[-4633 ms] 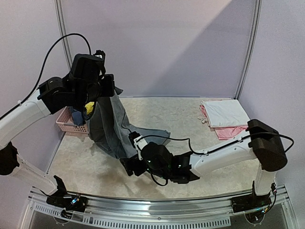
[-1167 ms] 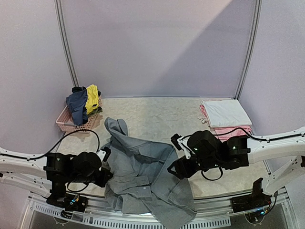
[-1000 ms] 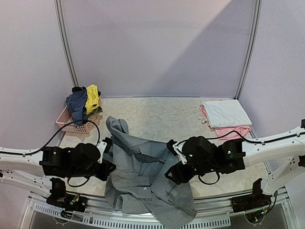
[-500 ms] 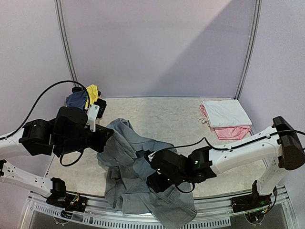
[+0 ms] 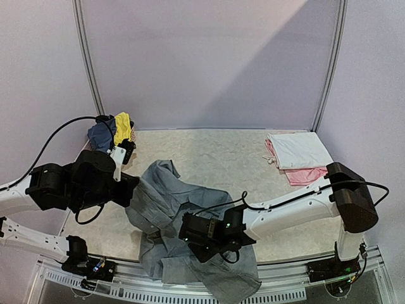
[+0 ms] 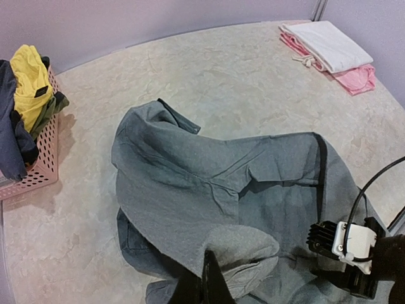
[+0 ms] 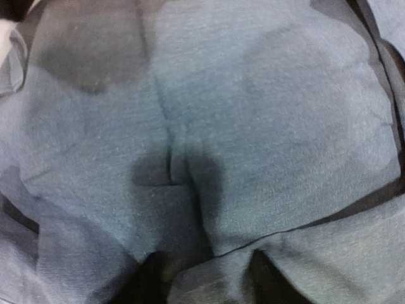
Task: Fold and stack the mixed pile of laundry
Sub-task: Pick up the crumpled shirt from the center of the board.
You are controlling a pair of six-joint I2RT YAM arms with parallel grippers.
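Note:
Grey trousers [image 5: 171,196] lie crumpled across the near middle of the table, spilling over the front edge. My left gripper [image 5: 131,185] is shut on a fold of them [image 6: 243,244] and holds that part lifted at the left; in the left wrist view its fingers [image 6: 212,282] meet on the cloth. My right gripper [image 5: 193,238] presses down on the trousers near the front. In the right wrist view its fingers [image 7: 149,278] stand apart with a ridge of grey cloth [image 7: 209,190] bulging between them. A navy top [image 5: 101,134] and a yellow garment [image 5: 122,125] sit in the basket.
The pink lattice basket [image 5: 88,166] stands at the back left by the wall. A folded white piece [image 5: 297,151] lies on a pink piece [image 5: 307,174] at the back right. The right arm's cable [image 5: 285,196] loops over the table. Walls close the back and sides.
My left gripper rose and drew back to the left, pulling the trousers' left part up. My right gripper slid left across the trousers and its fingers came closer together.

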